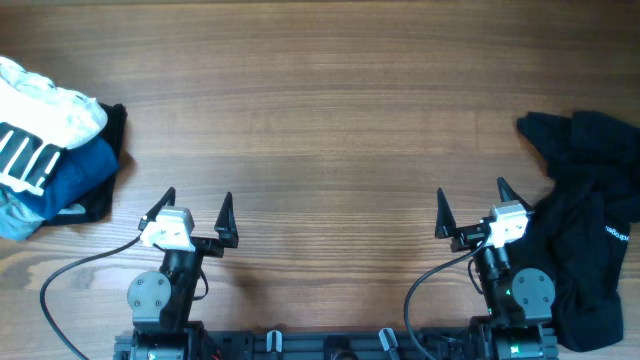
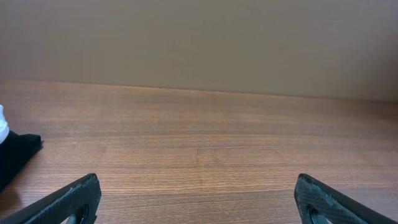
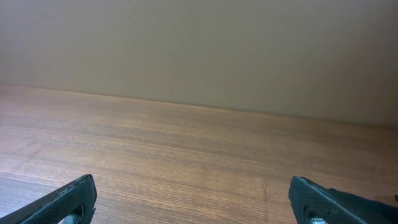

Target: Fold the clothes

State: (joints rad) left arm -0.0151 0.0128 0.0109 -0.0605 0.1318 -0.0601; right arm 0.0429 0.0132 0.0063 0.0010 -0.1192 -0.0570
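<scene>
A folded white T-shirt (image 1: 40,125) with a black-striped print lies on top of a stack of folded clothes at the table's left edge, over a blue garment (image 1: 70,175) and a black one (image 1: 112,130). A loose pile of black clothes (image 1: 590,220) lies at the right edge. My left gripper (image 1: 195,207) is open and empty near the front edge, well right of the stack. My right gripper (image 1: 470,205) is open and empty, just left of the black pile. The left wrist view shows open jaws (image 2: 198,193) and a black garment corner (image 2: 15,155).
The wooden table (image 1: 320,110) spans the view. The right wrist view shows open jaws (image 3: 193,193) over bare wood and a plain wall behind. Cables run from both arm bases at the front edge.
</scene>
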